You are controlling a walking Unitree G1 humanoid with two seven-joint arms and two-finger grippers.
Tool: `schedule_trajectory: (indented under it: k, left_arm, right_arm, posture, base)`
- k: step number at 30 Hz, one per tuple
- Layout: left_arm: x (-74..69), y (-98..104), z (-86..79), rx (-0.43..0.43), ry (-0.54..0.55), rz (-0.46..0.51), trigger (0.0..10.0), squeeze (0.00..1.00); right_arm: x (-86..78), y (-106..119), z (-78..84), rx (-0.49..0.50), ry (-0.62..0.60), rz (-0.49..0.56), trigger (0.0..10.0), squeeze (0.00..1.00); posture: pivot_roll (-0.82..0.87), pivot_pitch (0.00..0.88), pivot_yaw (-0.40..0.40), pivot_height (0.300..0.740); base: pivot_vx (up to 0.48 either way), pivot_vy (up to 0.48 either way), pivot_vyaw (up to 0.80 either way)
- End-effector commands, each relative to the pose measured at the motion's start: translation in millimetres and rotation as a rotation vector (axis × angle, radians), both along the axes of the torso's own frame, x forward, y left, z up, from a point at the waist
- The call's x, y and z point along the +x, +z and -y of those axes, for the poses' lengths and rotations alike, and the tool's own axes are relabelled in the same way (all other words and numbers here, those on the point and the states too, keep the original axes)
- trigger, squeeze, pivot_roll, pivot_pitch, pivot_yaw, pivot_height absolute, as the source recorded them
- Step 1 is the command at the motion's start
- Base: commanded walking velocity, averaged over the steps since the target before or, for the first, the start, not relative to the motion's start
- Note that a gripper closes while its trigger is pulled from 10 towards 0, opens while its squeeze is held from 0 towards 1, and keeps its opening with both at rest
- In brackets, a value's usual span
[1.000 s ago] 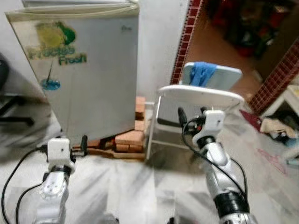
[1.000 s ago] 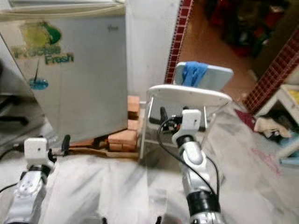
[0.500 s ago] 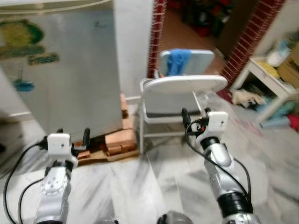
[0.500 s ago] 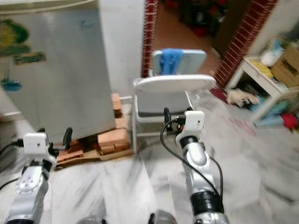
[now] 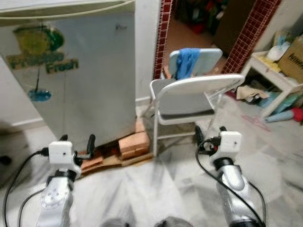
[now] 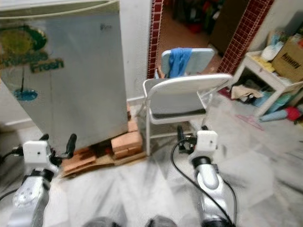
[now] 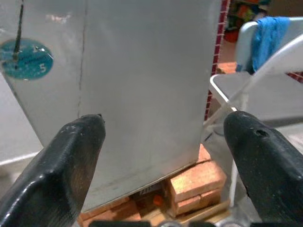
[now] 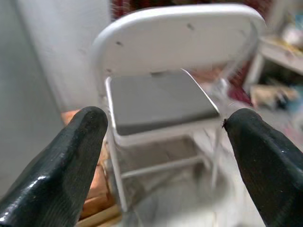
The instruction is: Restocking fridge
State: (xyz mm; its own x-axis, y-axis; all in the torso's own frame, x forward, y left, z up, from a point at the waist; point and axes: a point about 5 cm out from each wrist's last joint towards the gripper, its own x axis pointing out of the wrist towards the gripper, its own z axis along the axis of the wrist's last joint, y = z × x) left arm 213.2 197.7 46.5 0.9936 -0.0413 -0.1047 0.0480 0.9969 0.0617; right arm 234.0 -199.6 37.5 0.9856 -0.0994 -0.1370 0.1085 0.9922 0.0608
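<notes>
Left eye view has the fridge (image 5: 78, 71) standing shut, its door bearing a green and blue "Fresh" sticker, its base propped on bricks (image 5: 132, 144) and boards. Just beside the fridge, toward the robot's right, stands a white folding chair (image 5: 194, 101); behind that chair is a second one with a blue cloth (image 5: 187, 61) draped over its back. Farther from the fridge, past the chairs, a low table (image 5: 272, 80) holds clutter. The left gripper (image 7: 161, 156) hovers low before the fridge, fingers spread wide, holding nothing. The right gripper (image 8: 165, 156) faces the chair, fingers likewise spread and empty.
</notes>
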Motion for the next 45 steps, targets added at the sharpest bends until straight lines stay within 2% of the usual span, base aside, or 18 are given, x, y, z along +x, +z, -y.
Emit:
schedule_trajectory:
  k: [1,3,5,11,13,14,17,19,21,23,24,27,31,37,41,45]
  left_arm:
    - [1.7,2,0.4,0.023,-0.016,0.005,10.0,0.0]
    - [3.5,0,3.3,0.025,-0.032,-0.007,10.0,0.0]
    - [10.8,-2,13.3,0.032,-0.115,-0.03,10.0,0.0]
    - [33.6,7,24.0,0.118,-0.254,-0.016,10.0,0.0]
    - [35.9,9,22.9,0.12,-0.264,-0.02,10.0,0.0]
    - [37.4,11,18.0,0.118,-0.272,-0.028,10.0,0.0]
    - [36.2,7,13.2,0.129,-0.273,-0.037,10.0,0.0]
    - [30.6,-5,10.1,0.137,-0.245,-0.071,10.0,0.0]
    - [26.4,-5,9.8,0.118,-0.186,-0.061,10.0,0.0]
    - [25.3,-3,8.8,0.114,-0.155,-0.046,10.0,0.0]
    - [24.5,-2,1.5,0.098,-0.065,-0.032,10.0,0.0]
    - [25.9,0,-10.9,0.086,0.035,-0.027,10.0,0.0]
    - [26.0,-3,-10.7,0.082,0.033,-0.02,10.0,0.0]
    - [19.1,-3,-4.9,0.089,0.044,-0.016,10.0,0.0]
    - [10.0,-8,-4.6,0.087,0.064,-0.029,10.0,0.0]
    - [9.2,-9,-4.1,0.067,0.072,-0.032,10.0,0.0]
  right_arm:
    - [4.4,9,-0.9,0.022,-0.008,0.037,10.0,0.0]
    - [2.5,10,-3.7,0.014,0.008,0.037,10.0,0.0]
    - [-6.2,10,-9.4,-0.002,0.026,0.043,10.0,0.0]
    - [-12.5,4,-20.0,0.023,0.068,-0.002,10.0,0.0]
    - [-12.6,8,-22.3,0.023,0.081,0.002,10.0,0.0]
    - [-12.5,18,-26.7,-0.008,0.125,0.028,10.0,0.0]
    - [-13.9,23,-28.5,-0.047,0.155,0.047,10.0,0.0]
    - [-16.6,14,-24.0,-0.082,0.136,0.02,10.0,0.0]
    - [-12.4,11,-15.0,-0.056,0.059,0.01,10.0,0.0]
    - [-9.4,14,-12.3,-0.06,0.035,0.029,10.0,0.0]
    - [-3.8,17,-9.1,-0.039,-0.002,0.037,10.0,0.0]
    - [4.9,21,-3.2,-0.076,-0.037,0.055,10.0,0.0]
    - [19.3,24,-3.6,-0.101,-0.007,0.066,10.0,0.0]
    - [25.4,22,-12.3,-0.094,0.042,0.057,10.0,0.0]
    - [24.3,16,-12.1,-0.095,0.039,0.034,10.0,0.0]
    - [25.7,15,-9.7,-0.096,0.041,0.032,10.0,0.0]
  posture:
    - [0.0,0.0,-0.011,0.74]
    - [-0.01,0.0,0.014,0.74]
    - [-0.04,0.0,0.059,0.74]
    - [-0.04,0.0,0.077,0.74]
    - [-0.05,0.0,0.079,0.74]
    - [-0.07,0.0,0.091,0.74]
    - [-0.08,0.0,0.101,0.74]
    - [-0.08,0.0,0.095,0.74]
    - [-0.07,0.0,0.071,0.74]
    - [-0.06,0.0,0.06,0.74]
    - [-0.04,0.0,0.04,0.74]
    - [-0.03,0.0,0.023,0.74]
    - [-0.03,0.0,-0.012,0.74]
    - [0.01,0.0,-0.052,0.74]
    - [0.03,0.0,-0.085,0.74]
    - [0.03,0.0,-0.089,0.74]
  base:
    - [0.0,0.0,0.0]
    - [0.0,0.0,0.0]
    - [0.0,0.0,0.0]
    - [0.0,0.0,0.0]
    - [0.0,0.0,0.0]
    - [0.0,0.0,0.0]
    - [0.0,0.0,0.0]
    - [0.0,0.0,0.0]
    - [0.0,0.0,0.0]
    - [0.0,0.0,0.0]
    - [0.0,0.0,0.0]
    - [0.0,0.0,0.0]
    - [0.0,0.0,0.0]
    - [0.0,0.0,0.0]
    - [0.0,0.0,0.0]
    - [0.0,0.0,0.0]
